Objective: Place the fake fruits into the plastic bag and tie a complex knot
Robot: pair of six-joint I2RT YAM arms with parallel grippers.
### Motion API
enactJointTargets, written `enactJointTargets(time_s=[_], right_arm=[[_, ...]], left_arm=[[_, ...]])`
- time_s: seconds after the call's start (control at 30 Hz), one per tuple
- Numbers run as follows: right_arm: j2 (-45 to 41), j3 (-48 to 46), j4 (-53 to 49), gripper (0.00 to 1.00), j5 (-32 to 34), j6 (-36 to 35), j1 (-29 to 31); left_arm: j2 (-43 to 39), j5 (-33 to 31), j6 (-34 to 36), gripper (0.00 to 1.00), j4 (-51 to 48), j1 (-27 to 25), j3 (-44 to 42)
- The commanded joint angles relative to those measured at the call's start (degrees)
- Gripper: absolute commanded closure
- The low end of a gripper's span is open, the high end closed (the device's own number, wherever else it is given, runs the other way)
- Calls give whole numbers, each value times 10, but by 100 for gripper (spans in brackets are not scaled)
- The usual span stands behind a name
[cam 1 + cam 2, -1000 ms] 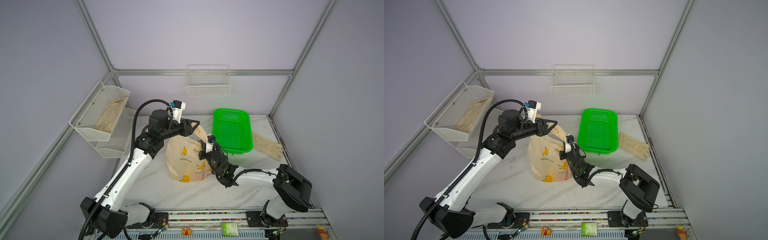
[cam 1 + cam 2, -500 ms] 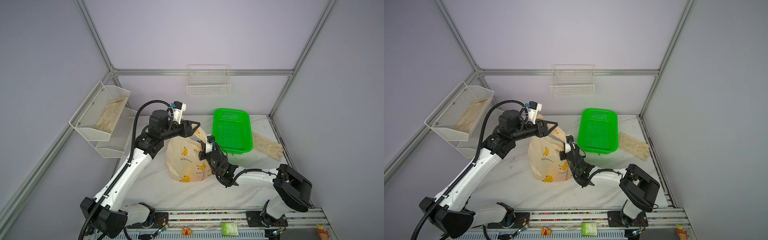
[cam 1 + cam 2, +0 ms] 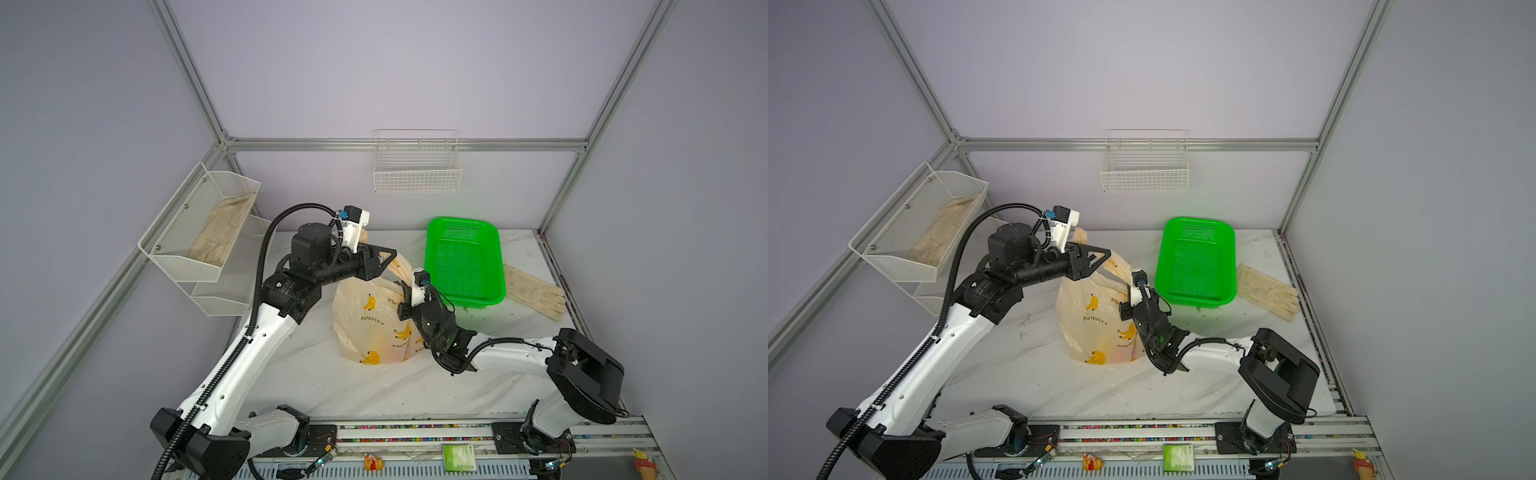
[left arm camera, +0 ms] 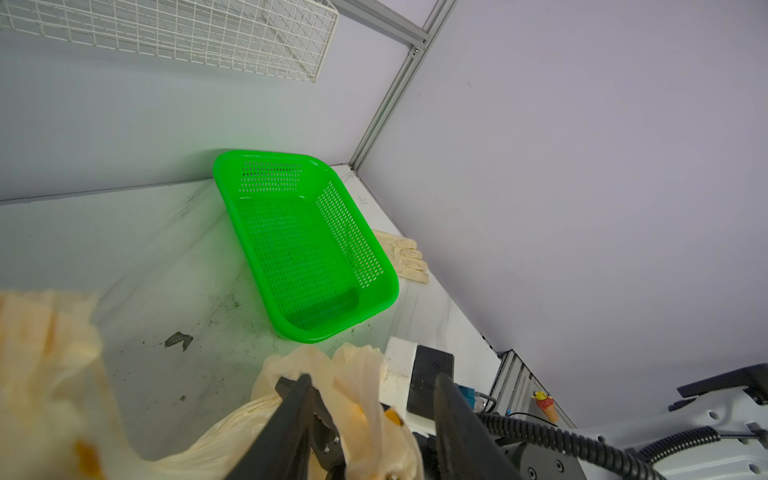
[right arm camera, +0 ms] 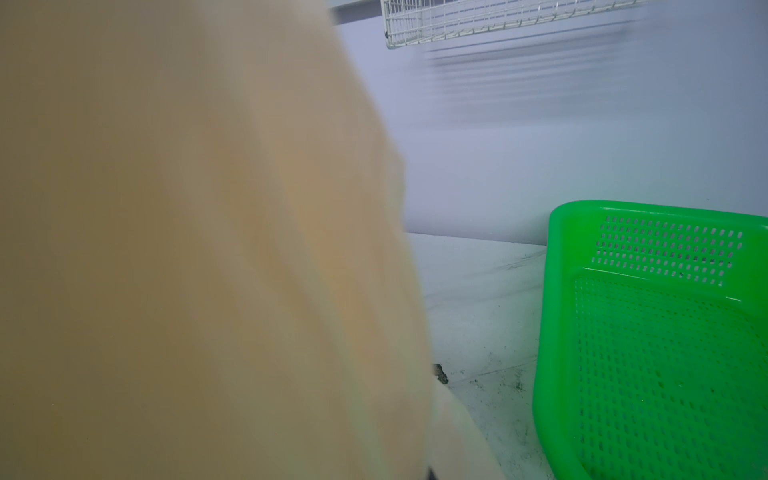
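Marble table (image 3: 332,386) carries everything. Plastic bag (image 3: 365,328) stands upright mid-table, just left of green basket (image 3: 463,262), banana print facing camera in both top views. One twisted handle strip is pulled up and right from its top. Beige gloves (image 3: 534,291) lie flat right of basket, touching its edge.

Left gripper (image 4: 374,378) hovers above bag top – jaws apart, handle strip passing between them, not pinched.

Right gripper (image 3: 402,305) is pressed into bag's upper right side – clenched on handle strip, fingertips buried in plastic.
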Motion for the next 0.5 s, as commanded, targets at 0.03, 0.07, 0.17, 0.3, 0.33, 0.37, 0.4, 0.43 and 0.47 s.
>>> enactJointTargets(time_s=[0.03,0.07,0.17,0.3,0.33,0.37,0.4,0.43,0.47], right_arm=[[-15,11,-1,100,9,-5,-2],[-16,11,-1,100,9,-6,-1],[-23,8,-5,86,-4,-18,-2],[-55,12,-61,56,-60,-46,-8],[-66,16,-85,52,-84,-49,-12],[-81,16,-104,35,-115,-53,-17],[-99,15,-123,23,-150,-61,-21],[-114,15,-142,18,-168,-65,-23],[-124,19,-170,15,-181,-69,-27]], left_arm=[[10,5,22,70,-3,-6,23],[14,7,26,77,-3,-6,27],[27,18,46,100,-5,-7,43],[40,35,92,100,-25,-7,63],[42,35,97,100,-27,-6,64],[46,36,103,100,-32,-6,67],[49,37,108,100,-37,-6,69],[52,38,113,100,-41,-6,73],[55,42,118,100,-46,-6,76]])
